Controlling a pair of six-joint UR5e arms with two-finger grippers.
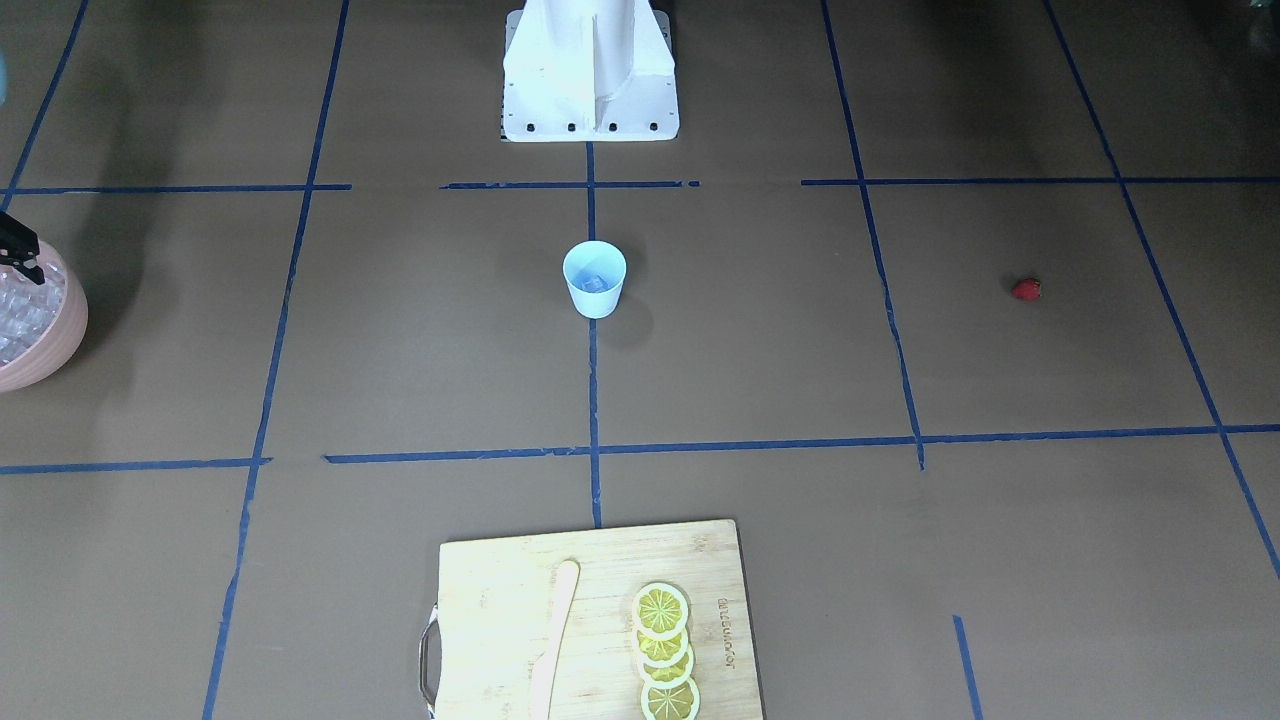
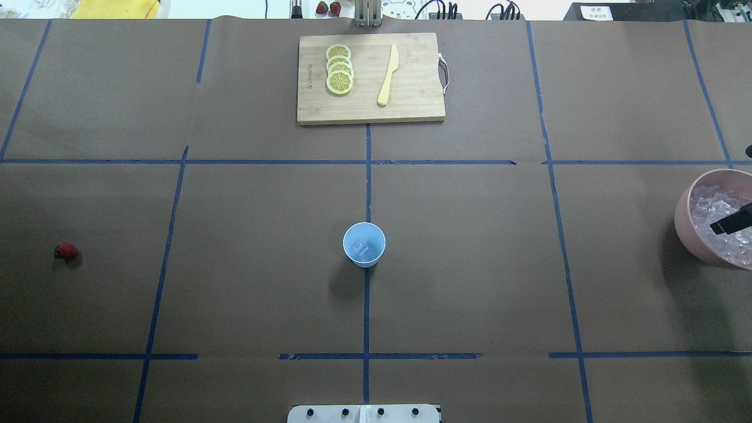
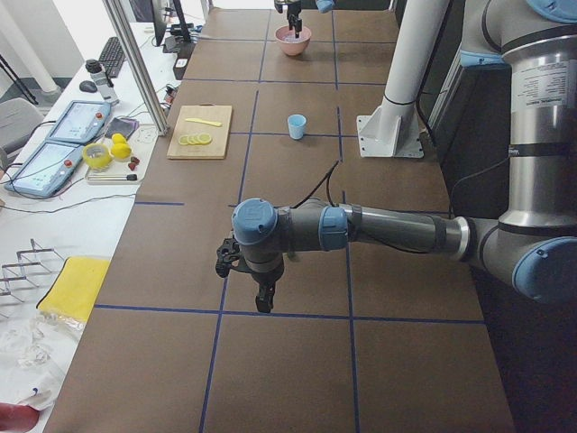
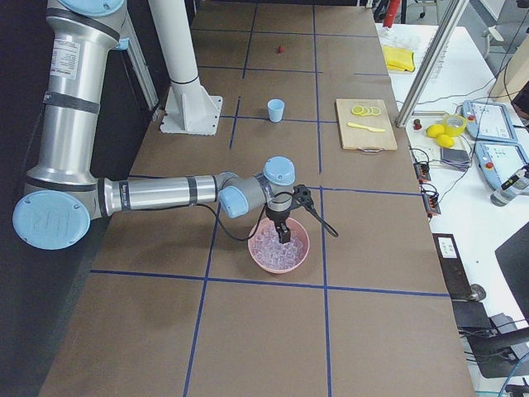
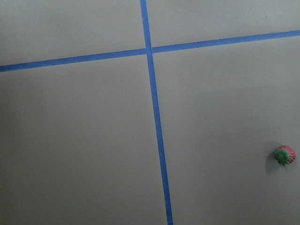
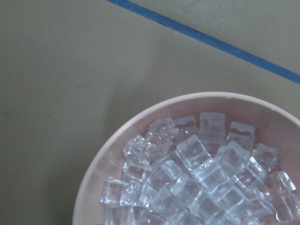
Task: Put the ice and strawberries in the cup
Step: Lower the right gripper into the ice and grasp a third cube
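The light blue cup (image 2: 364, 244) stands upright at the table's middle with one ice cube (image 2: 361, 249) inside; it also shows in the front view (image 1: 594, 278). The red strawberry (image 2: 66, 251) lies alone on the table at the far left, and shows at the right edge of the left wrist view (image 5: 284, 155). Many ice cubes (image 6: 201, 178) fill the pink bowl (image 2: 686, 218). My right gripper (image 4: 283, 235) hangs over the bowl, above the ice; only part of a black finger (image 2: 731, 223) shows. My left gripper (image 3: 263, 302) hangs above the table near the strawberry's side.
A wooden cutting board (image 2: 411, 106) at the far middle carries several lemon slices (image 2: 339, 69) and a pale knife (image 2: 388, 75). The white robot base (image 1: 590, 80) stands on the near side of the cup. Blue tape lines cross the brown table.
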